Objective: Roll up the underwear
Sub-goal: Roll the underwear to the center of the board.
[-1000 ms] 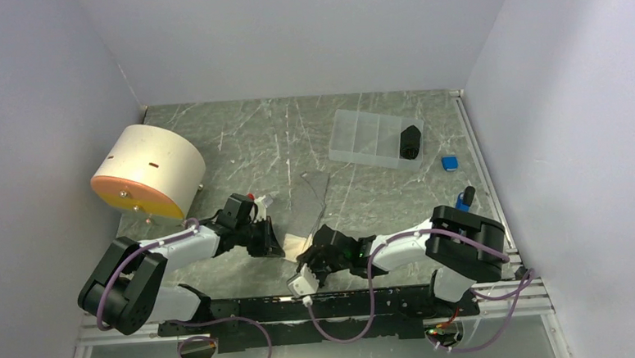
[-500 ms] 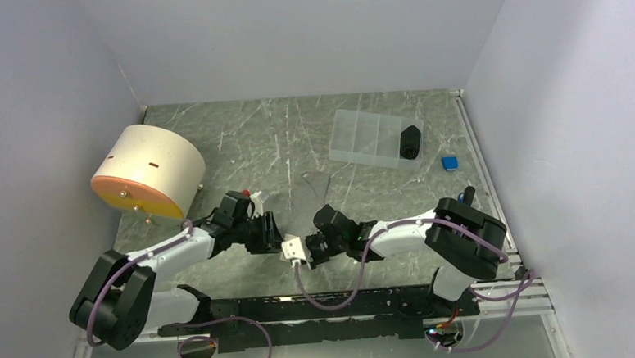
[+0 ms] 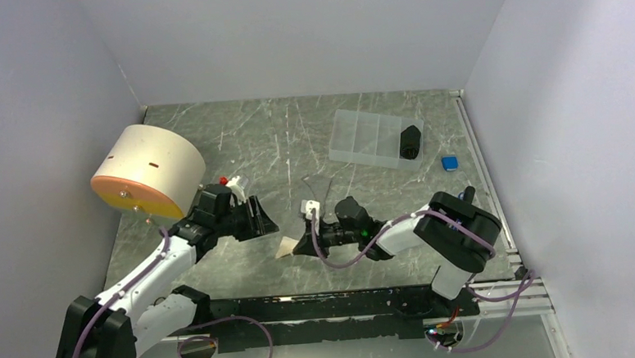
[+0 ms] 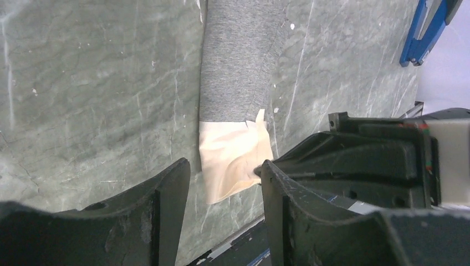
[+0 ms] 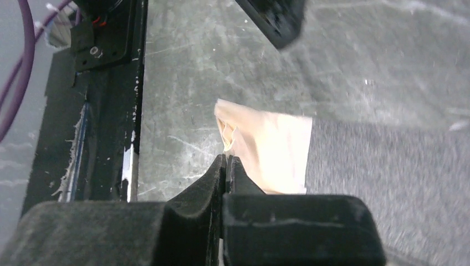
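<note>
The underwear (image 4: 235, 66) lies as a long grey folded strip on the table, ending in a cream waistband (image 4: 233, 160) toward the near edge. In the top view the grey strip (image 3: 319, 187) runs back from the waistband (image 3: 286, 246). My left gripper (image 3: 259, 219) hangs open above the table, left of the cloth; in its wrist view the left gripper (image 4: 224, 166) frames the waistband without touching it. My right gripper (image 5: 227, 158) is shut, its tips pinching the waistband's (image 5: 271, 149) near edge. Seen from above, the right gripper (image 3: 305, 244) sits low at that end.
A cream drum with an orange face (image 3: 146, 171) lies at the left. A clear compartment box (image 3: 361, 136) holding a black object (image 3: 411, 141) stands at the back right, with a small blue item (image 3: 450, 163) beside it. The black base rail (image 3: 329, 305) runs along the near edge.
My left gripper has opened and moved up, away from the cloth. My right gripper has closed and turned at the waistband end.
</note>
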`<state>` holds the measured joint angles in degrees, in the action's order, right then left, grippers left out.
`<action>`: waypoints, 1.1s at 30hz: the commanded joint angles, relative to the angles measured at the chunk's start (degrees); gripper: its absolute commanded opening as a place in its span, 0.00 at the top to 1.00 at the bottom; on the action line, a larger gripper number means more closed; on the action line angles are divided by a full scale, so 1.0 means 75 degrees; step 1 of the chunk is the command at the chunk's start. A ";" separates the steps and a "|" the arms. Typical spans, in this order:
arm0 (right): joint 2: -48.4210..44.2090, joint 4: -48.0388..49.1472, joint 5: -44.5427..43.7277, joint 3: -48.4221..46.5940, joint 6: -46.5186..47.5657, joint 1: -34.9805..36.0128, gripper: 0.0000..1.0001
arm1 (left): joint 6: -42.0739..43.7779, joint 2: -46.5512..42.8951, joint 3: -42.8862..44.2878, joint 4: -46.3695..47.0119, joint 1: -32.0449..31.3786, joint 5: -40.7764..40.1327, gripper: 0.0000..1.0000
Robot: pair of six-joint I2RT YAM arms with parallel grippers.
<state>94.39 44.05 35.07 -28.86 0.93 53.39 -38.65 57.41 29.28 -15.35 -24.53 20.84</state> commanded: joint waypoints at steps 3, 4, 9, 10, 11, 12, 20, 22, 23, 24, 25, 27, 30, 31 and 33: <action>0.0657 0.3813 -0.0075 0.0814 -0.3455 -0.0434 1.00 | 0.0135 -0.0328 0.0236 -0.0203 0.0049 0.0012 0.44; 0.0818 0.4156 -0.0152 0.0884 -0.3823 -0.0524 1.00 | 0.0177 -0.0330 0.0223 -0.0168 0.0049 0.0085 0.43; 0.1564 0.5955 -0.0325 0.1195 -0.5286 -0.0864 1.00 | 0.0502 -0.0327 0.0250 -0.0077 0.0049 0.0455 0.45; 0.1671 0.6199 -0.0423 0.1245 -0.5506 -0.0931 1.00 | 0.0597 -0.0330 0.0262 -0.0085 0.0049 0.0505 0.46; 0.1765 0.6354 -0.0484 0.1277 -0.5654 -0.1011 1.00 | 0.0707 -0.0330 0.0276 -0.0106 0.0049 0.0551 0.47; 0.1849 0.6399 -0.0485 0.1267 -0.5782 -0.1078 1.00 | 0.0786 -0.0324 0.0296 -0.0153 0.0049 0.0577 0.48; 0.1977 0.5817 -0.0683 0.1180 -0.6099 -0.1475 1.00 | 0.1106 -0.0145 0.0278 0.0253 0.0049 0.1467 0.67; 0.1965 0.5594 -0.0614 0.1106 -0.6076 -0.1532 1.00 | 0.1134 -0.0026 0.0250 0.0553 0.0046 0.1901 0.70; 0.1950 0.5538 -0.0595 0.1096 -0.6048 -0.1542 1.00 | 0.1146 0.0017 0.0226 0.0693 0.0038 0.2063 0.71; 0.1935 0.5511 -0.0587 0.1100 -0.6023 -0.1545 1.00 | 0.1162 0.0066 0.0222 0.0787 0.0034 0.2155 0.71; 0.1931 0.5506 -0.0605 0.1111 -0.6020 -0.1542 1.00 | 0.1189 0.0116 0.0227 0.0863 0.0020 0.2211 0.70; 0.1940 0.5535 -0.0624 0.1157 -0.6023 -0.1558 1.00 | 0.1224 0.0248 0.0221 0.1079 -0.0016 0.2345 0.69; 0.2003 0.5540 -0.0622 0.1185 -0.6053 -0.1575 1.00 | 0.1168 0.0566 0.0223 0.1491 -0.0170 0.2404 0.68; 0.2026 0.5543 -0.0605 0.1188 -0.6080 -0.1575 1.00 | 0.1149 0.0696 0.0230 0.1660 -0.0257 0.2412 0.69; 0.2097 0.5673 -0.0667 0.1244 -0.6133 -0.1572 1.00 | 0.1154 0.0998 0.0289 0.1854 -0.0484 0.2314 0.71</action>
<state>108.99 83.24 30.92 -19.75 -44.12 41.98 -30.85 61.87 29.28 -7.81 -25.71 36.05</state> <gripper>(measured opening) 0.010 0.310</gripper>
